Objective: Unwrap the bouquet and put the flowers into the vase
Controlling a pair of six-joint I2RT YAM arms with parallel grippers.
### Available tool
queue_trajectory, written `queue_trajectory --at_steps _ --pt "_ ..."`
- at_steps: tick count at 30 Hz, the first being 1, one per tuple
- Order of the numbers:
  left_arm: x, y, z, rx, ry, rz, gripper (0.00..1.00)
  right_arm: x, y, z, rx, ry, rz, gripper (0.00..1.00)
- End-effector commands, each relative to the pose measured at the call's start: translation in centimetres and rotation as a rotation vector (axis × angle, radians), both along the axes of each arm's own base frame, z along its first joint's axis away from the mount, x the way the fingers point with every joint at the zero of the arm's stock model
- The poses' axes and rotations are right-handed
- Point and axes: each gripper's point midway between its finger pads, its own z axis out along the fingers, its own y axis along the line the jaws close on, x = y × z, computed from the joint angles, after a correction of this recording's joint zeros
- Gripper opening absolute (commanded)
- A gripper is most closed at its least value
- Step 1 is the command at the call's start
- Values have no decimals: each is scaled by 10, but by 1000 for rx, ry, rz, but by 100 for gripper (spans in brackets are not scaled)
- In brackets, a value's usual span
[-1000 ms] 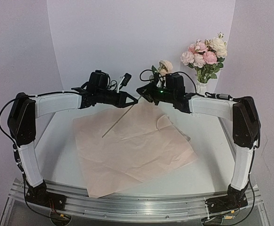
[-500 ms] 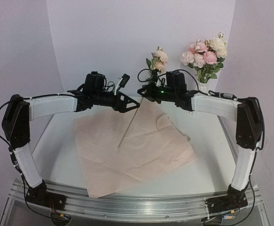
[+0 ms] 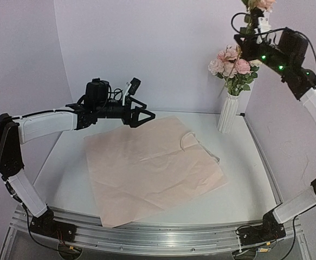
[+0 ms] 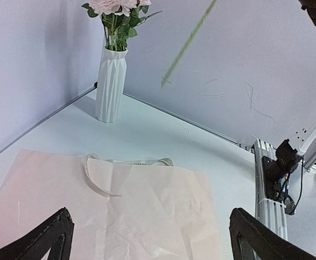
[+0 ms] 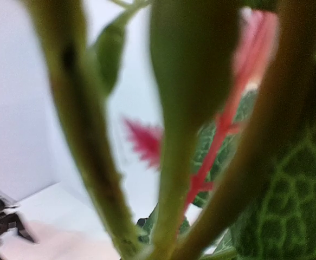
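Observation:
The bouquet's pale pink wrapping paper (image 3: 152, 162) lies spread flat on the table, its cream ribbon (image 3: 193, 142) loose on top. The white ribbed vase (image 3: 229, 111) stands at the back right and holds several pink and white flowers (image 3: 231, 62). High above it, my right gripper (image 3: 248, 37) is shut on one more flower (image 3: 263, 3), whose long stem (image 4: 187, 43) hangs slanted in the left wrist view. The right wrist view is filled with blurred green stems (image 5: 185, 108) and leaves. My left gripper (image 3: 141, 115) hovers open over the paper's far edge, its fingers (image 4: 44, 238) wide with nothing between them.
The vase (image 4: 110, 81) is close to the back wall and the table's right edge. An aluminium rail (image 3: 158, 233) runs along the near edge. The right arm's base and cables (image 4: 282, 162) show at the table's side in the left wrist view.
My left gripper opened and let go of the stem, drawing back slightly left. My right arm swung up and to the right, carrying the flower above the vase.

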Motion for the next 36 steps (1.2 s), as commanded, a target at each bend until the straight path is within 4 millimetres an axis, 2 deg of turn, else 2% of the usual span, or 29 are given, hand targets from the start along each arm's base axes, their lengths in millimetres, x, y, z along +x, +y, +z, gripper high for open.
queue_trajectory --at_steps 1,5,9,12,16,27,31,36 --pt "-3 3 17 -22 -77 -1 100 37 -30 -4 -195 -49 -126 0" --pt "-3 4 16 -11 -98 -1 100 77 -52 -4 -197 -79 -177 0" --pt "-3 5 14 4 -104 5 100 103 -62 0 -183 -147 -199 0" --pt "-2 6 14 14 -108 9 100 120 -70 -4 -168 -173 -203 0" --pt "0 7 13 26 -107 13 100 127 -75 -5 -154 -203 -201 0" --pt "8 6 11 32 -102 15 100 118 -77 12 -145 -250 -196 0" --pt "11 8 13 28 -110 28 100 131 -84 -19 -143 -183 -212 0" --pt "14 13 12 37 -111 35 100 153 -101 -75 -106 -74 -233 0"
